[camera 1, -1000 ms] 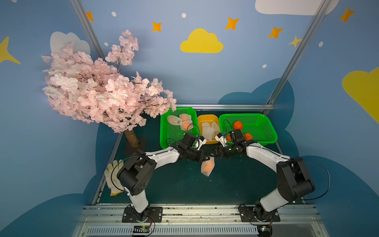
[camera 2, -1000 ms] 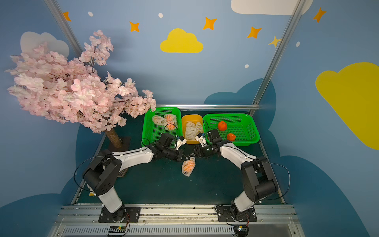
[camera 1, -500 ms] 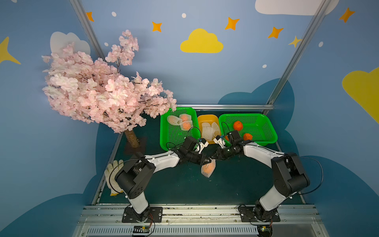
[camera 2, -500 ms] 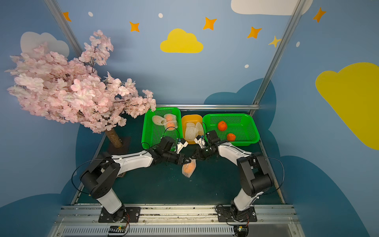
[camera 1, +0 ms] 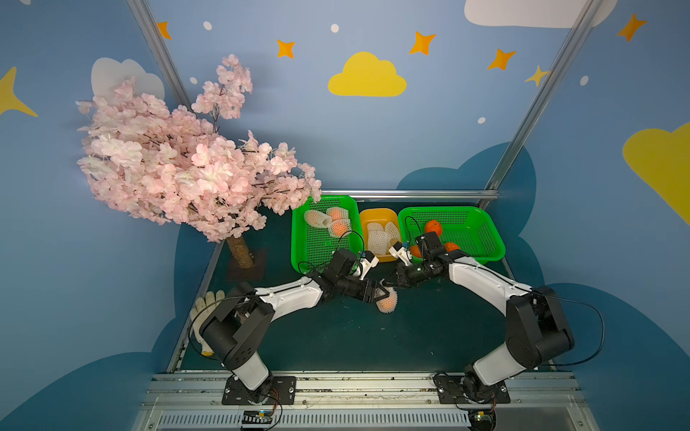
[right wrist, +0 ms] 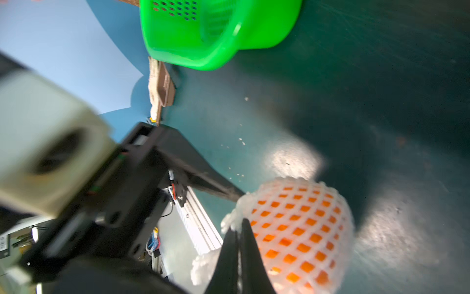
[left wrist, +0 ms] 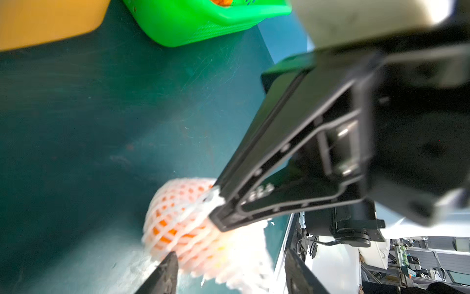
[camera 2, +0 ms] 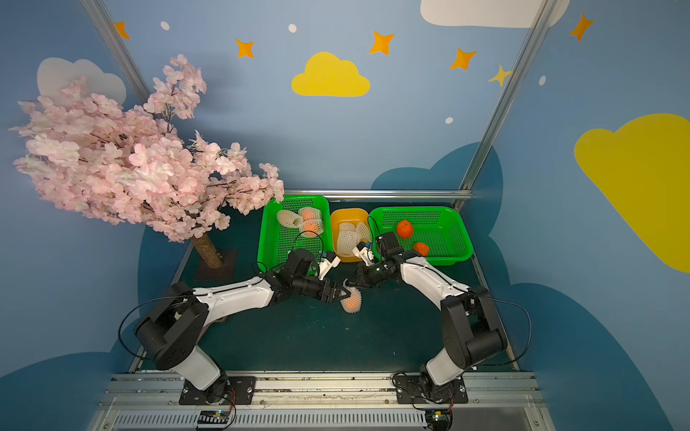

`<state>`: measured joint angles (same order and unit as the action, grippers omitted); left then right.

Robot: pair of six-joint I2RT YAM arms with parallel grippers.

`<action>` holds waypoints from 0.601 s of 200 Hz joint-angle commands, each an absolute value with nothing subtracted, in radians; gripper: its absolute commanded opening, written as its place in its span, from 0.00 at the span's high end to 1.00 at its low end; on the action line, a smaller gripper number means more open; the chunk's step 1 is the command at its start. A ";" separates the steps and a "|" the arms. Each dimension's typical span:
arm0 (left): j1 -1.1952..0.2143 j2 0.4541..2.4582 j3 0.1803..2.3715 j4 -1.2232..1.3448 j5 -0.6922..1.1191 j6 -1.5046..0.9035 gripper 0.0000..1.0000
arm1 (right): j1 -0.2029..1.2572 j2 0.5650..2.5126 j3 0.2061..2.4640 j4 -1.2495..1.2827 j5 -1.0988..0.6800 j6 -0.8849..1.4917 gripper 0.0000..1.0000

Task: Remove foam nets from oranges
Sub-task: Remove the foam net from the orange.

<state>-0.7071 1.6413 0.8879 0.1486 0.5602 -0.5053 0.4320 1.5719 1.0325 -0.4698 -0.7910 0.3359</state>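
An orange wrapped in a white foam net (camera 1: 388, 301) (camera 2: 353, 301) lies on the dark green table between my two arms. My right gripper (right wrist: 240, 230) (camera 1: 388, 286) is shut, pinching the net's loose edge beside the fruit (right wrist: 300, 229). My left gripper (left wrist: 234, 277) (camera 1: 378, 294) stands open; its fingers (left wrist: 166, 272) straddle the netted orange (left wrist: 183, 224) from the other side. Bare oranges (camera 1: 433, 227) lie in the right green basket (camera 1: 496, 248). Netted oranges (camera 1: 338, 224) sit in the left green basket (camera 1: 295, 239). Empty foam nets (camera 1: 381, 236) fill the yellow tub (camera 1: 377, 214).
A pink blossom tree (camera 1: 186, 168) on a wooden base stands at the back left, overhanging the left basket's corner. A white glove (camera 1: 203, 309) lies by the table's left edge. The three containers line the back, and a metal rail runs along the front.
My right gripper has shut on the net's edge. My left gripper, shut before, has opened round the netted orange. The orange has turned and shifted a little to the right.
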 commanded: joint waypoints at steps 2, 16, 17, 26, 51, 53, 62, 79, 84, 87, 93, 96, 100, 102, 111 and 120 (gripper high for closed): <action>-0.706 1.628 0.877 0.142 0.543 -0.501 0.33 | 0.426 1.561 1.070 -0.490 -0.850 0.394 1.00; -0.706 1.637 0.890 0.117 0.524 -0.487 0.33 | 0.424 1.571 1.076 -0.488 -0.868 0.421 1.00; -0.706 1.637 0.891 0.116 0.523 -0.486 0.33 | 0.423 1.572 1.076 -0.488 -0.868 0.424 1.00; -0.706 1.643 0.895 0.114 0.517 -0.481 0.33 | 0.420 1.578 1.081 -0.489 -0.878 0.443 1.00; -0.705 1.656 0.912 0.107 0.483 -0.475 0.32 | 0.411 1.610 1.094 -0.512 -0.908 0.481 1.00; -0.706 1.657 0.914 0.107 0.482 -0.475 0.32 | 0.410 1.614 1.097 -0.515 -0.911 0.482 1.00; -0.706 1.662 0.920 0.112 0.481 -0.475 0.32 | 0.408 1.629 1.104 -0.526 -0.923 0.493 1.00; -0.707 1.678 0.935 0.096 0.469 -0.468 0.32 | 0.404 1.647 1.102 -0.518 -0.946 0.524 1.00; -0.707 1.682 0.941 0.092 0.469 -0.465 0.32 | 0.402 1.650 1.102 -0.511 -0.955 0.535 1.00; -0.707 1.686 0.942 0.090 0.471 -0.464 0.32 | 0.402 1.652 1.102 -0.508 -0.958 0.541 1.00; -0.707 1.692 0.946 0.085 0.471 -0.461 0.33 | 0.399 1.655 1.101 -0.501 -0.964 0.554 1.00; -0.707 1.695 0.949 0.082 0.471 -0.460 0.33 | 0.398 1.657 1.100 -0.499 -0.966 0.560 1.00; -0.707 1.700 0.951 0.080 0.472 -0.461 0.34 | 0.396 1.660 1.101 -0.496 -0.970 0.567 1.00; -0.707 1.702 0.952 0.080 0.473 -0.462 0.34 | 0.395 1.661 1.100 -0.495 -0.972 0.572 1.00; -0.708 1.710 0.955 0.077 0.477 -0.461 0.38 | 0.390 1.667 1.101 -0.487 -0.982 0.590 1.00; -0.707 1.712 0.959 0.075 0.480 -0.462 0.44 | 0.384 1.670 1.101 -0.480 -0.991 0.607 1.00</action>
<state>-0.7071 1.6886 0.9333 0.1001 0.4808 -0.4793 0.3973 1.6573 1.0809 -0.4904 -0.9333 0.5430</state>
